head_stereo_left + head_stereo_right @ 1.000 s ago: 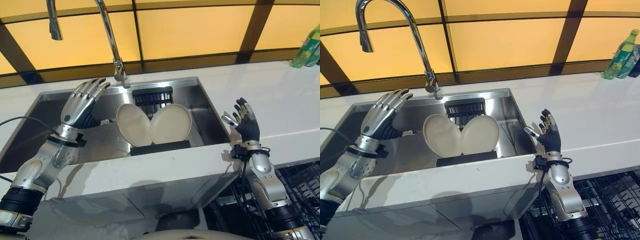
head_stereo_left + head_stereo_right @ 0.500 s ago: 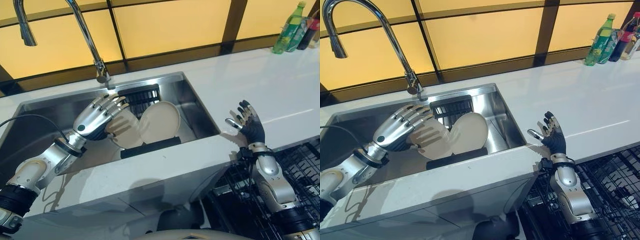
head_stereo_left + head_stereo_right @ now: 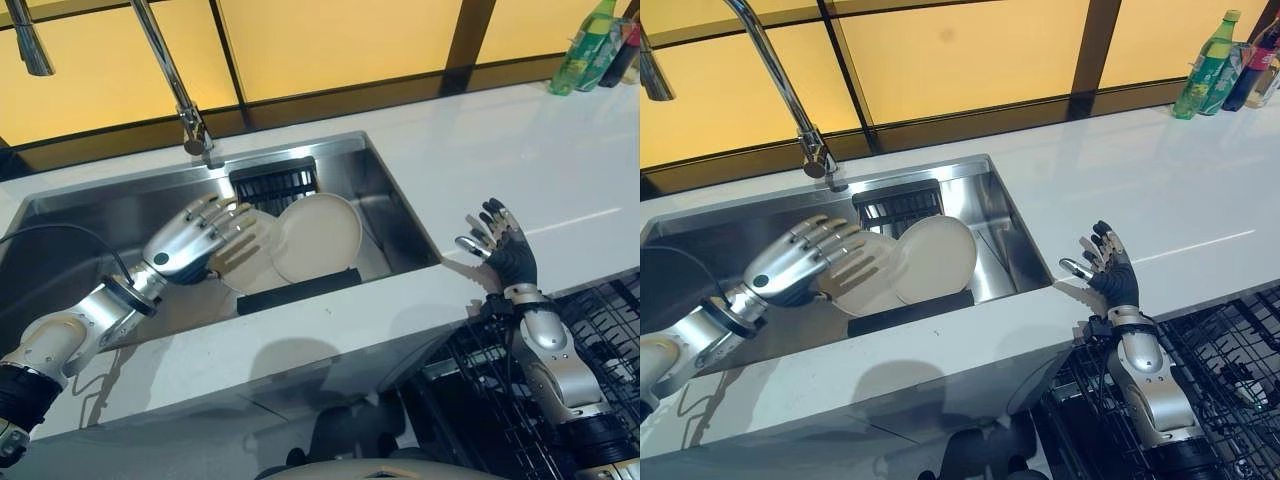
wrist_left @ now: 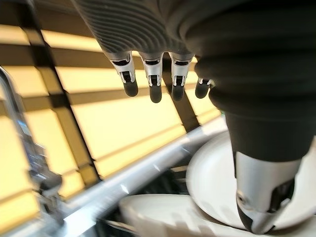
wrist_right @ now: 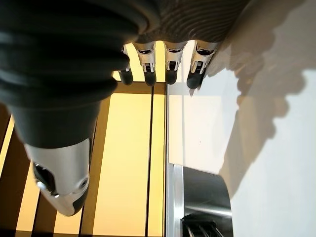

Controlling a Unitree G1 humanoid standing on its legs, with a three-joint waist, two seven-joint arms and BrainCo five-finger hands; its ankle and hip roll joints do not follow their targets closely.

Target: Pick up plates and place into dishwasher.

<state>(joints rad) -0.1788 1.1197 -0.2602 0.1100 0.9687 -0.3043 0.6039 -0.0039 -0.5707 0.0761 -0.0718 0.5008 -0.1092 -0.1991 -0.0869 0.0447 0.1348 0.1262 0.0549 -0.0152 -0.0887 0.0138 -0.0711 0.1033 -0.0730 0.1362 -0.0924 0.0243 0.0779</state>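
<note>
The left hand [image 3: 188, 243] hovers inside the sink [image 3: 90, 215], fingers [image 4: 152, 74] straight and spread, thumb apart, gripping nothing. At 3 o'clock from it, the near plate [image 3: 248, 262] stands on edge, partly behind the fingertips; whether they touch it cannot be told. The second plate [image 3: 318, 237] leans just beyond, again at 3 o'clock, overlapping the first. Both stand in a dark rack [image 3: 296, 290] on the sink floor, with a black slatted grid [image 3: 274, 186] at 12 o'clock from the plates. The faucet [image 3: 187, 120] rises from the sink's back rim, at 12 o'clock from the hand.

The right hand [image 3: 506, 255] is raised above the white counter [image 3: 520, 170] edge, fingers loosely extended, empty, close beside the sink at its 9 o'clock. The dishwasher rack [image 3: 600, 330] lies at 5 o'clock from it, below the counter. Bottles [image 3: 1225, 62] stand at 1 o'clock, at the counter's far end.
</note>
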